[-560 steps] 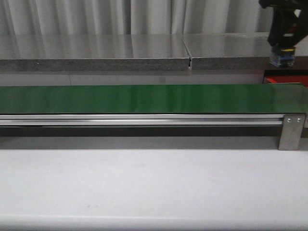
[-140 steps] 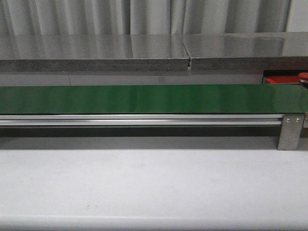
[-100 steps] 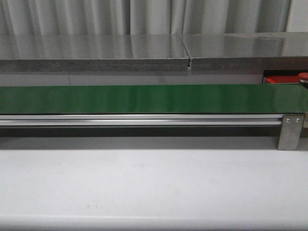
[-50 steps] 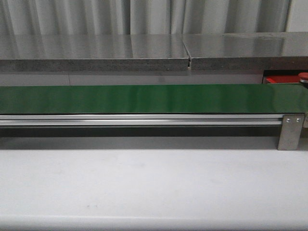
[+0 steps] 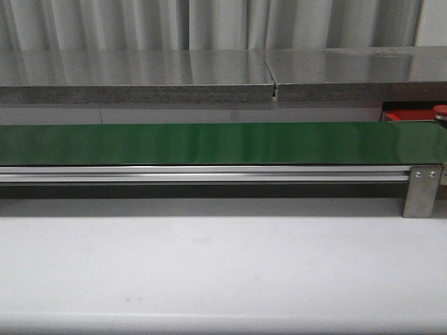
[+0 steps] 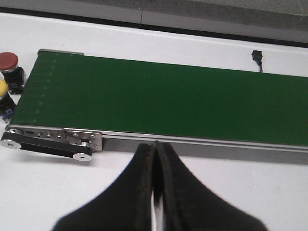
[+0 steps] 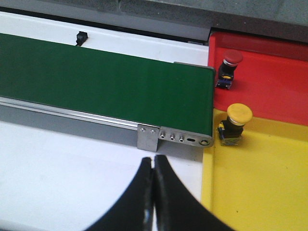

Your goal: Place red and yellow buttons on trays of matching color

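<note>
In the right wrist view a red button (image 7: pixel 230 65) stands upright on the red tray (image 7: pixel 281 84), and a yellow button (image 7: pixel 236 122) stands on the yellow tray (image 7: pixel 260 187), both just past the belt's end. My right gripper (image 7: pixel 154 161) is shut and empty over the white table, short of the belt. In the left wrist view another red button (image 6: pixel 8 65) and a yellow button (image 6: pixel 2 96) stand on the table beside the belt's other end. My left gripper (image 6: pixel 155 147) is shut and empty. The front view shows only a strip of the red tray (image 5: pixel 412 116), with neither gripper in it.
The long green belt (image 5: pixel 209 143) runs across the table on a metal rail with a bracket (image 5: pixel 422 190) at its right end. A small black part (image 6: pixel 256 57) lies on the table behind the belt. A grey counter (image 5: pixel 140 73) stands beyond.
The right arm that hung over the red tray 5.6 s ago has left the front view. Over the last second and a half nothing has moved in that view.
</note>
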Robot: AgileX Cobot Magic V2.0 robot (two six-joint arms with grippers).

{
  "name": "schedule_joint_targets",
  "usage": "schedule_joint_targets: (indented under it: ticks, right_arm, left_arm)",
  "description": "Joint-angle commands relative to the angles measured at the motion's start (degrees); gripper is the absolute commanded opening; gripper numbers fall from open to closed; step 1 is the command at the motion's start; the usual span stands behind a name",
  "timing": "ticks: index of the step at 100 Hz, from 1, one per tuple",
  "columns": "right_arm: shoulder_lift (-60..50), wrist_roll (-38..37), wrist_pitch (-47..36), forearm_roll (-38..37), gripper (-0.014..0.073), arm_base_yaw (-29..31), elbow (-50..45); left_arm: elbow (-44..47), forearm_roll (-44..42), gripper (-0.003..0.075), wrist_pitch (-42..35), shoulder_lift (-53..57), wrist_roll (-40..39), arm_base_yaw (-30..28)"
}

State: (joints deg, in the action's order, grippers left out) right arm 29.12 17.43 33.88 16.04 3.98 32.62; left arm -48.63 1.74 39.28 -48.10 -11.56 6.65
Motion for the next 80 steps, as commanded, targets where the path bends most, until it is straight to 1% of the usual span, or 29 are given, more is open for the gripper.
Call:
schedule_joint_targets:
  ticks: [1,20,33,47,53,54,60,61,65,66,67,68,72,73,74,75,79,80]
  right_arm:
    - [0.0,0.4,-3.5,0.8,-0.0118,-0.1,1.5]
    - [0.0,0.4,-3.5,0.8,-0.0118,-0.1,1.5]
    - [0.0,0.4,-3.5,0.8,-0.0118,-0.1,1.5]
    - [0.0,0.4,-3.5,0.8,-0.0118,-0.1,1.5]
    - [0.0,0.4,-3.5,0.8,-0.0118,-0.1,1.5]
    - [0.0,0.4,-3.5,0.8,-0.0118,-0.1,1.5]
    - [0.0,0.4,-3.5,0.8,-0.0118,-0.1,1.5]
    - [0.0,0.4,-3.5,0.8,-0.0118,-0.1,1.5]
    - [0.0,0.4,-3.5,0.8,-0.0118,-0.1,1.5]
    - [0.0,0.4,-3.5,0.8,-0.0118,-0.1,1.5]
    - [0.0,0.4,-3.5,0.8,-0.0118,-0.1,1.5]
    - [0.0,0.4,-3.5,0.8,-0.0118,-0.1,1.5]
    - [0.0,0.4,-3.5,0.8,-0.0118,-0.1,1.5]
    - [0.0,0.4,-3.5,0.8,-0.0118,-0.1,1.5]
    - [0.0,0.4,-3.5,0.8,-0.0118,-0.1,1.5]
    - [0.0,0.4,-3.5,0.8,-0.0118,-0.1,1.5]
    - [0.0,0.4,-3.5,0.8,-0.0118,-0.1,1.5]
    - [0.0,0.4,-3.5,0.8,-0.0118,-0.1,1.5]
  left_arm:
    - [-4.2,2.4,-0.0020,-4.6,-4.0,-0.5,-2.1]
    - [-7.6,3.0,-0.0020,-4.3,-11.7,-0.5,-7.9]
    - [-9.9,3.0,-0.0018,-2.8,-16.2,-0.5,-12.9]
    - [-11.1,4.2,-0.0008,-3.1,-20.5,-0.5,-19.0]
    - [-11.4,4.2,0.0052,-3.1,-22.4,0.3,-21.7]
    - [-11.4,4.2,0.0052,-3.1,-22.4,0.4,-22.0]
    - [-11.5,4.3,0.0159,-3.1,-24.1,0.5,-24.3]
    - [-11.5,4.3,0.0159,-3.1,-24.1,0.5,-24.6]
    - [-11.5,4.5,0.0256,-3.0,-25.0,0.5,-26.1]
    - [-11.5,4.7,0.0256,-3.0,-25.0,0.5,-26.4]
    - [-11.5,5.0,0.0301,-2.9,-25.3,0.5,-27.0]
    - [-11.5,5.1,0.0301,-2.9,-25.3,0.5,-27.2]
    - [-11.5,6.1,0.0404,-2.9,-26.1,0.5,-28.9]
    - [-11.5,6.3,0.0404,-2.9,-26.0,0.5,-29.2]
    - [-11.5,6.6,0.0442,-2.9,-26.3,0.5,-29.8]
    - [-11.5,6.7,0.0442,-2.9,-26.3,0.5,-30.1]
    - [-11.6,7.3,0.0512,-2.9,-27.0,0.5,-31.8]
    - [-11.6,7.5,0.0512,-2.9,-26.9,0.5,-32.0]
